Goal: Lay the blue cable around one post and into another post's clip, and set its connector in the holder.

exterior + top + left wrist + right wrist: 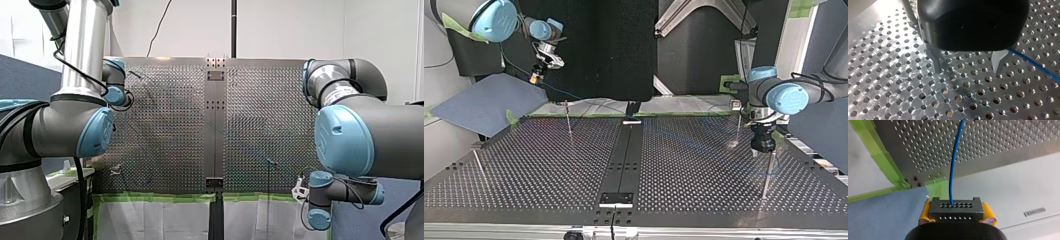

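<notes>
My right gripper is shut with its yellow pads on a dark grey connector block. The blue cable runs from the block out over the perforated table. In the top view this gripper hangs off the table's far left corner, above a blue mat, and the cable slopes down from it toward the table. My left gripper stands open just above the plate with nothing between its metal fingers. The cable passes close outside one finger. In the top view, my left gripper is at the right.
Thin upright posts stand on the table: one at the far left, one at the near left, one just in front of my left gripper, and one with a small clip head behind it. A dark centre strip carries a small bracket.
</notes>
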`<state>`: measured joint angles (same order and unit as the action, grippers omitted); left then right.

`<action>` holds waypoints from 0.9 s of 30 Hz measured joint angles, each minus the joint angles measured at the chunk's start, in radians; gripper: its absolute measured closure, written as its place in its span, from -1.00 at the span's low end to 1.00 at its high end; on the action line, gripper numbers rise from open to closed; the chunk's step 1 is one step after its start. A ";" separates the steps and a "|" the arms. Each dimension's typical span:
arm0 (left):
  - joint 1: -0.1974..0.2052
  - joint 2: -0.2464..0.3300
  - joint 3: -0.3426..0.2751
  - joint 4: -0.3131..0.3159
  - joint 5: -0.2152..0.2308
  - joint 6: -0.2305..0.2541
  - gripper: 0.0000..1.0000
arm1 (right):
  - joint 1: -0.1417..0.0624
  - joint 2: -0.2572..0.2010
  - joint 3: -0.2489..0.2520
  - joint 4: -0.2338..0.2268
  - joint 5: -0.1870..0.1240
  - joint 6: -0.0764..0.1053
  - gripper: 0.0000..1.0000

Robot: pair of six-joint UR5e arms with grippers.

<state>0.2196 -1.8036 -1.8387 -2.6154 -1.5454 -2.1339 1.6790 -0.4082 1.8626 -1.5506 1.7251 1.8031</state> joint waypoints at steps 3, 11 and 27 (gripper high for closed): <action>0.000 0.000 0.000 0.000 0.000 0.000 -1.00 | -0.023 0.023 -0.017 -0.023 -0.003 -0.003 1.00; 0.000 0.000 0.000 0.001 -0.001 -0.001 -1.00 | -0.091 0.091 -0.020 -0.091 -0.053 -0.056 0.94; 0.000 -0.001 0.000 0.001 -0.002 -0.001 -1.00 | -0.178 0.209 0.054 -0.205 -0.184 -0.163 0.94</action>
<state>0.2194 -1.8043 -1.8389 -2.6141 -1.5469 -2.1352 1.5006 -0.1997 1.9163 -1.7561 1.5413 1.6401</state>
